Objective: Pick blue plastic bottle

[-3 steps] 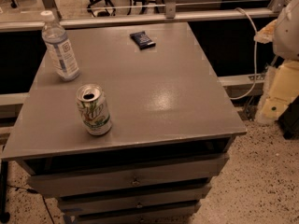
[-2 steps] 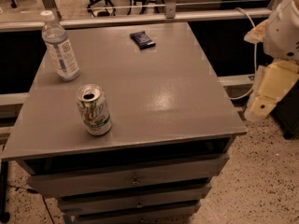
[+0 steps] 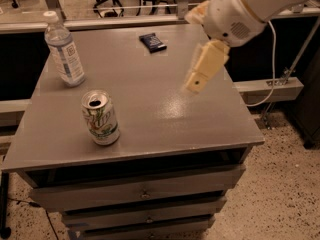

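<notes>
The blue plastic bottle, clear with a white cap and a pale label, stands upright at the far left corner of the grey table. My gripper hangs from the white arm above the right half of the table, far to the right of the bottle and not touching anything. It holds nothing that I can see.
A white-and-green soda can stands open-topped near the table's front left. A small flat dark-blue packet lies at the far middle. Drawers run below the table top. Office chairs and a rail stand behind; a cable hangs at the right.
The arm has swung in from the right edge of the view to over the right half of the table, moving left. The bottle, can and packet have not moved.
</notes>
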{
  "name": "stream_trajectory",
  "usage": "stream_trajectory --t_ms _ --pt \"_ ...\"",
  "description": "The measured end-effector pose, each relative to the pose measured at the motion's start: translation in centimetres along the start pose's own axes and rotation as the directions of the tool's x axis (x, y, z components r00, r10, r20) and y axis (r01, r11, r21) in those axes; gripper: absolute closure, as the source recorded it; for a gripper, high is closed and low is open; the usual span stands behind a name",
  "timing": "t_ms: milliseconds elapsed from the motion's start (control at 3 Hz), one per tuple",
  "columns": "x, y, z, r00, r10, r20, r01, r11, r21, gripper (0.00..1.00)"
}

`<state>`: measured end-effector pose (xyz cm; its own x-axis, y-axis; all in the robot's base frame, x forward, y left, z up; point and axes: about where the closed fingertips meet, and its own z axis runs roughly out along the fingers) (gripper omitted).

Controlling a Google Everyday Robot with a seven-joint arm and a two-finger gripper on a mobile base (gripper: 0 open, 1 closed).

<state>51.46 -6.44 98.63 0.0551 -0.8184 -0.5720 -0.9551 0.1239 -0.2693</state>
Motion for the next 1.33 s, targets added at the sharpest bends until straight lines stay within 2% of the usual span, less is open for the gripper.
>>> stream_trajectory --t_ms 333,667,1000,1333 --pt "-8.6 -2.8 2.5 0.974 -0.077 0.215 0.072 0.9969 0.033 0.0" --pt "-8.5 -2.7 2.5 0.974 -0.077 0.212 0.072 0.9969 0.031 0.0" --pt "-9.5 -3.7 4.0 0.962 -0.066 0.266 0.055 0.9973 0.048 0.0" --pt "-11.6 -5.9 6.9 0.928 -0.041 0.371 0.012 0.9969 0.078 0.0"
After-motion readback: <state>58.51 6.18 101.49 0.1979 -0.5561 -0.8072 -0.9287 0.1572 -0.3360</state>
